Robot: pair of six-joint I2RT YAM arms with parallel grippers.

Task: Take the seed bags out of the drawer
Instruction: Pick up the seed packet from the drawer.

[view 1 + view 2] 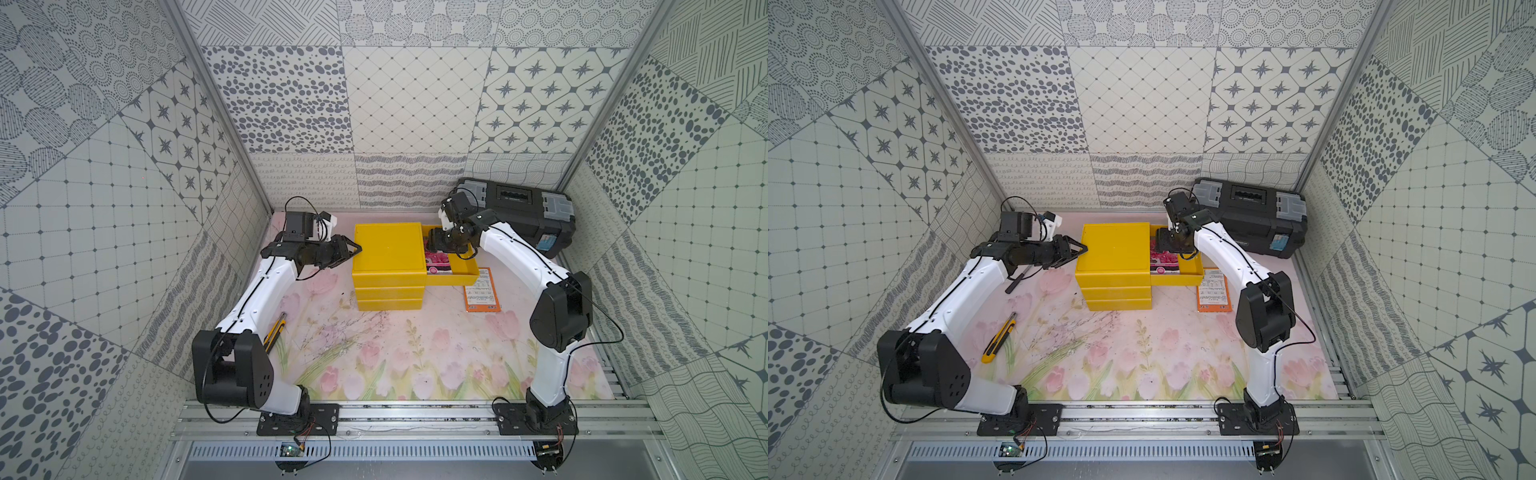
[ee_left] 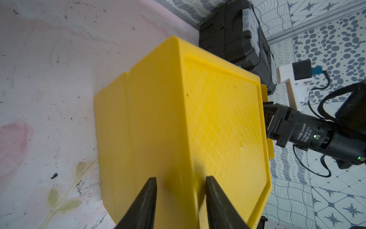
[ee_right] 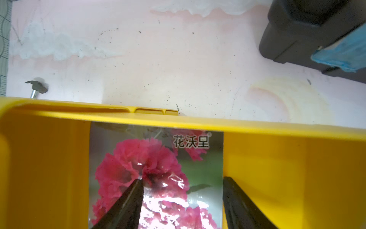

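Right wrist: right end effector (image 3: 182, 178) spread, touching seed bag (image 3: 158, 154).

From my screen the drawer (image 3: 49, 168) reads as smooth yellow plastic with a soft sheen. The seed bag (image 3: 158, 158) in it is glossy film throwing white glare. The cabinet (image 2: 223, 123) top is the same plastic, moulded with a fine diamond grid. The right gripper (image 3: 182, 178) has dull black fingers (image 3: 126, 204). I see matt black plastic on the toolbox (image 1: 523, 216), a smooth, scuffed, speckled printed mat (image 1: 415, 353) and a bare metal rail (image 1: 415, 415).
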